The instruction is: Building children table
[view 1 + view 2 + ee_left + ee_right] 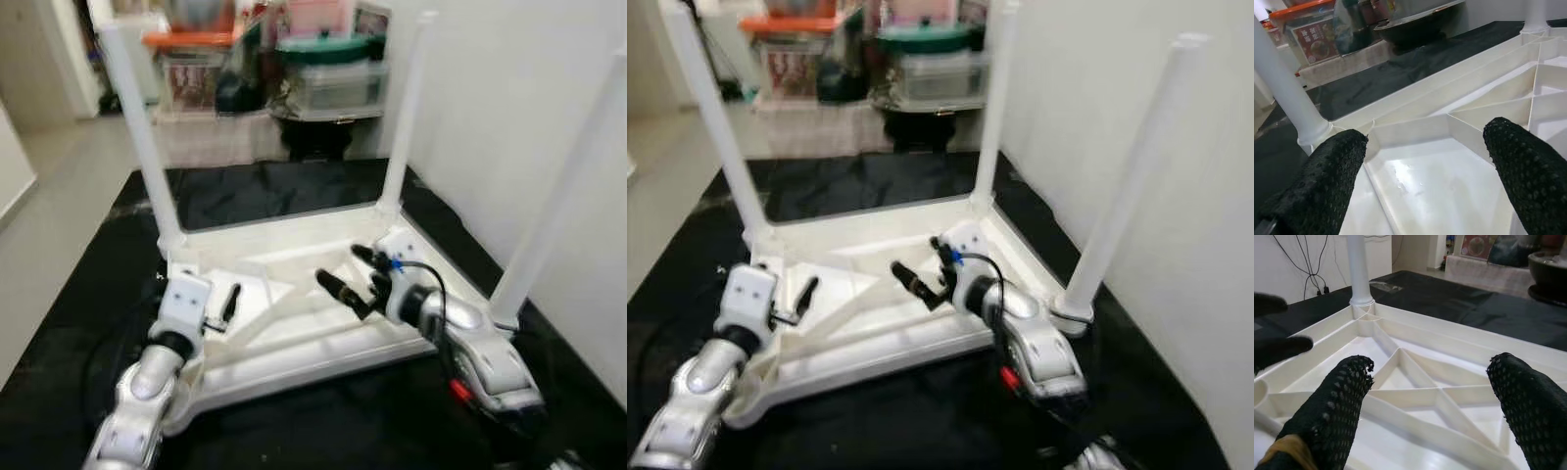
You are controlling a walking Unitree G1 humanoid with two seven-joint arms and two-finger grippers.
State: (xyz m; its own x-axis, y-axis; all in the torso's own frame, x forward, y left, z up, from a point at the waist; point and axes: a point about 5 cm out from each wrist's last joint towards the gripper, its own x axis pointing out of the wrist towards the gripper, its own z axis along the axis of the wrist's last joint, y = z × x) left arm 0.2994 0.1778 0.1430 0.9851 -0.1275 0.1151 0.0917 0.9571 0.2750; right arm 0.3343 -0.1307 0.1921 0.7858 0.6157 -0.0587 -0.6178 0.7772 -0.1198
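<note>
A white plastic children's table (294,250) lies upside down on a black mat, ribbed underside up. Three white legs stand up from its corners: far left (142,137), far right (405,117) and near right (563,186). My left gripper (223,311) hovers open over the near left part of the underside, nothing between its fingers (1327,181). Over the ribs near the middle right, my right gripper (351,274) is also open and empty, its fingers (1332,406) pointing toward the left gripper (1273,333).
A black mat (294,191) covers the table top under the children's table. Storage boxes with an orange lid (191,39) and a green lid (328,49) and a dark pot (1415,27) stand at the back. A white wall (509,88) runs along the right.
</note>
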